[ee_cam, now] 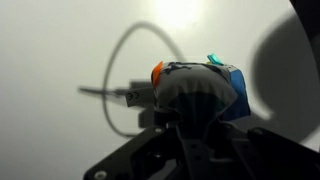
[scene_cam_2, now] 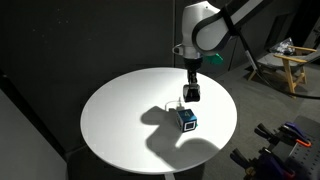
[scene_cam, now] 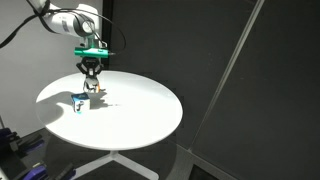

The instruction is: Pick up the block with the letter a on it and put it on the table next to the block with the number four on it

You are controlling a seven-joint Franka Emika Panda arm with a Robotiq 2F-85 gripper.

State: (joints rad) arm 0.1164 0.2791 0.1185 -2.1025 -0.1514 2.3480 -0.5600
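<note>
"One thing first: where is the block with the letter a (ee_cam: 195,92)?"

"Right at my fingertips, I think. In the wrist view it fills the middle as a blur of white, blue, orange and teal, too soft for me to read any letter. My gripper (scene_cam: 92,88) hangs well above the table (scene_cam: 140,115), partway between the middle and the edge."

"Are you gripping it?"

"Yes. My jaws sit around that blur, closed on it, and the block is held off the tabletop."

"And the block with the number four (scene_cam: 80,101)?"

"It stands on the table below my gripper, a little nearer the edge. In an exterior view it shows a pale face with blue-green edges; the mark on it is too small to make out."

"Anything else nearby?"

"Only a looped shadow (ee_cam: 125,60) on the white top, seen in the wrist view, and my arm (scene_cam_2: 205,25) reaching in from above."
</note>
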